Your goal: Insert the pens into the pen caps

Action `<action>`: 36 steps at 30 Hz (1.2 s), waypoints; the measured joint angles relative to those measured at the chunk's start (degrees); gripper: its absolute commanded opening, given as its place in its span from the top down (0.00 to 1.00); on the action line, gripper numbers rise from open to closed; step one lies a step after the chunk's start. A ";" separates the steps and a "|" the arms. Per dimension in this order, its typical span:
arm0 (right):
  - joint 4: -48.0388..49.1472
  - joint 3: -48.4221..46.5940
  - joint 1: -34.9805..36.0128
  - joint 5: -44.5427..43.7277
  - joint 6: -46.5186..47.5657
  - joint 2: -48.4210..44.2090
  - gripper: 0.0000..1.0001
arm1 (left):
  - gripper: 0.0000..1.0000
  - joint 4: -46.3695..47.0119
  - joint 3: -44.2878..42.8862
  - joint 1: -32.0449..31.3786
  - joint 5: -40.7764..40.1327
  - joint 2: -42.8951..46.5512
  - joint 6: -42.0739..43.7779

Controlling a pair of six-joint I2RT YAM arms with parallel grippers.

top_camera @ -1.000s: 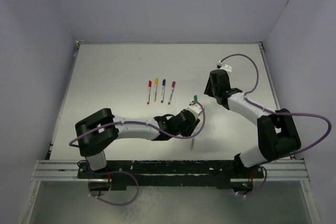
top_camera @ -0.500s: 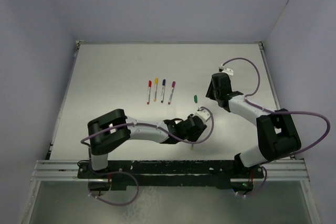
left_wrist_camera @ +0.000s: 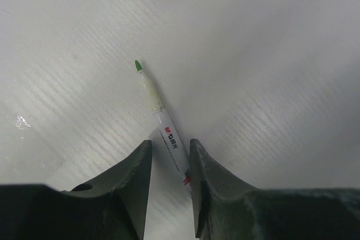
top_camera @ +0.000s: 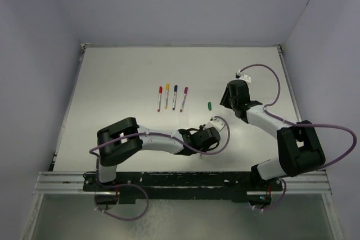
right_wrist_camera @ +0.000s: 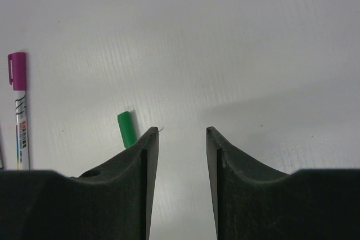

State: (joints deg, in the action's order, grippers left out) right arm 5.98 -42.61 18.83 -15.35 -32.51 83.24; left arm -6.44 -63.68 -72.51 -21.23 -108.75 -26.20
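An uncapped pen point(left_wrist_camera: 163, 130) with a green tip lies on the table in the left wrist view. My left gripper point(left_wrist_camera: 170, 141) is open narrowly and straddles its barrel. The barrel lies against the right finger, with a gap on the left side. In the top view this gripper point(top_camera: 203, 143) is low over the table near the front, hiding most of the pen. The green cap point(top_camera: 209, 105) lies alone. It sits just left of my open, empty right gripper point(right_wrist_camera: 181, 131), beside its left fingertip point(right_wrist_camera: 151, 134). The cap also shows in the right wrist view point(right_wrist_camera: 127, 129).
Several capped pens lie in a row left of the green cap: red point(top_camera: 159, 98), yellow point(top_camera: 166, 96), blue point(top_camera: 174, 96) and purple point(top_camera: 183, 98). The purple one also shows in the right wrist view point(right_wrist_camera: 18, 111). Walls enclose the table on three sides.
My left gripper has come down over the uncapped pen. The right gripper has shifted slightly. The green cap stays in place.
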 measured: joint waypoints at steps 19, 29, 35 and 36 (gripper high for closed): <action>0.37 -2.29 -0.04 6.64 4.28 0.39 0.66 | 1.00 0.87 8.74 1.33 0.44 6.80 -6.27; -0.33 -8.20 3.45 9.99 9.81 9.44 0.69 | 1.00 1.46 19.85 5.81 3.02 21.88 -5.09; -0.61 -11.15 7.13 9.66 10.62 14.58 0.68 | 1.00 3.23 19.85 6.27 3.65 26.03 -3.58; -0.79 -11.45 7.52 9.20 10.62 15.19 0.68 | 1.00 3.43 19.85 6.38 3.78 26.38 -3.32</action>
State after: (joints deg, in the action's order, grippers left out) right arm 5.19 -54.06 26.35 -6.15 -21.89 98.43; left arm -3.01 -43.83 -66.13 -17.45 -82.37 -29.52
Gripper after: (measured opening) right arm 0.315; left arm 0.027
